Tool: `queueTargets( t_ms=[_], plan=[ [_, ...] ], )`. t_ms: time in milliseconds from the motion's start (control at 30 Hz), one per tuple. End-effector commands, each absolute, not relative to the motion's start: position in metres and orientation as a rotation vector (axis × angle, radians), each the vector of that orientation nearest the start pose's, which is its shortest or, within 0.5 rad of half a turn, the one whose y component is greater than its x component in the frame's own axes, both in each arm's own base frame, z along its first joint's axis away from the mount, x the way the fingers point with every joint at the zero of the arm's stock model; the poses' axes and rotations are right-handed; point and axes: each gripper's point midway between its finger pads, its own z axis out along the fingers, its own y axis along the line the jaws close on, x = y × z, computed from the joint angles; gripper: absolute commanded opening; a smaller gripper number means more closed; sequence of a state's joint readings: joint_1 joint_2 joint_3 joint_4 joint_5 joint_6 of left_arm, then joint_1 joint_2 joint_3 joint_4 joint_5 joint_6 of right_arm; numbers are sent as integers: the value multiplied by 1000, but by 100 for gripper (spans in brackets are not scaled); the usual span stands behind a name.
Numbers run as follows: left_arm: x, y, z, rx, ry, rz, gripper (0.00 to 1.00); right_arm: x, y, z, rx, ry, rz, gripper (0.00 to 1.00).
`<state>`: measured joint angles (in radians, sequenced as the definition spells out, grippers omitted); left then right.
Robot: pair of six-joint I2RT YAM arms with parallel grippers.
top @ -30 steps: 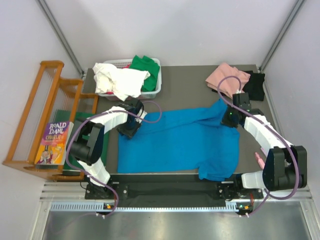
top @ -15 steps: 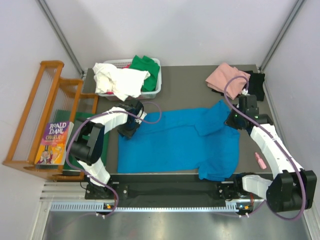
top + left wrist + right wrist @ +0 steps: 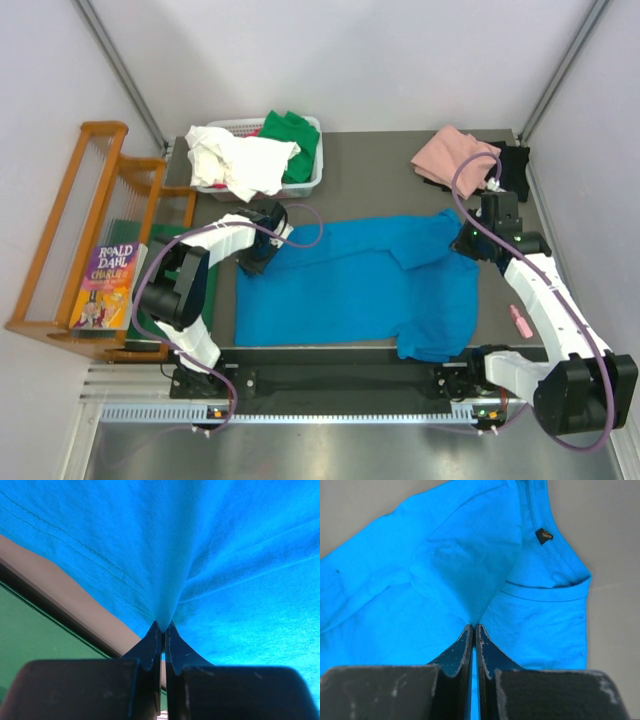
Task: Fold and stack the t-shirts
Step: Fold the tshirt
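Note:
A bright blue t-shirt (image 3: 350, 280) lies spread across the dark table. My left gripper (image 3: 262, 250) is shut on its far left edge; in the left wrist view the cloth (image 3: 210, 555) pulls into a taut pinch at the fingertips (image 3: 163, 626). My right gripper (image 3: 470, 240) is shut on the shirt's far right part near the collar; the right wrist view shows the cloth (image 3: 470, 570) pinched at the tips (image 3: 474, 626), with the collar label (image 3: 544, 535) beyond. A pink tee (image 3: 452, 155) and a black tee (image 3: 512, 170) lie at the far right corner.
A white basket (image 3: 310, 180) at the back holds white (image 3: 240, 160) and green (image 3: 295, 135) tees. A wooden rack (image 3: 95, 230) with a book (image 3: 108, 285) stands left, over a dark green board (image 3: 145, 330). A small pink object (image 3: 521, 321) lies near the right edge.
My right gripper has moved up and a little right, lifting the blue shirt's far right part higher. The left gripper has stayed in place.

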<state>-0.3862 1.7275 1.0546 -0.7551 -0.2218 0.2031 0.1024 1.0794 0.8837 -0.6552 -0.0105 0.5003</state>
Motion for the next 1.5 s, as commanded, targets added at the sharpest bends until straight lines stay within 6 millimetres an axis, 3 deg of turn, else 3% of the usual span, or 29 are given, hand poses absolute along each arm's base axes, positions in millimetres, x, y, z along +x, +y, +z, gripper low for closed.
queueTargets(
  t_ms=[0,200,333,500,800,1033,1267,1467],
  plan=[
    [288,-64,25,815,2820,321,0,279,52,158,455,2367,292,0],
    [289,-67,26,805,2817,310,0,278,52,164,441,2364,290,0],
    [285,-70,17,813,2834,318,0,272,51,152,443,2390,281,0],
    [291,-65,21,809,2809,344,0,265,50,151,436,2398,278,0],
    [306,-42,35,743,2789,371,0,248,54,130,429,2447,302,0],
    [309,-33,40,717,2783,381,0,245,52,128,419,2453,289,0],
    [312,-36,48,703,2781,351,0,255,48,142,406,2432,255,0],
    [325,-39,70,694,2743,348,0,271,49,175,401,2370,270,0]
  ],
)
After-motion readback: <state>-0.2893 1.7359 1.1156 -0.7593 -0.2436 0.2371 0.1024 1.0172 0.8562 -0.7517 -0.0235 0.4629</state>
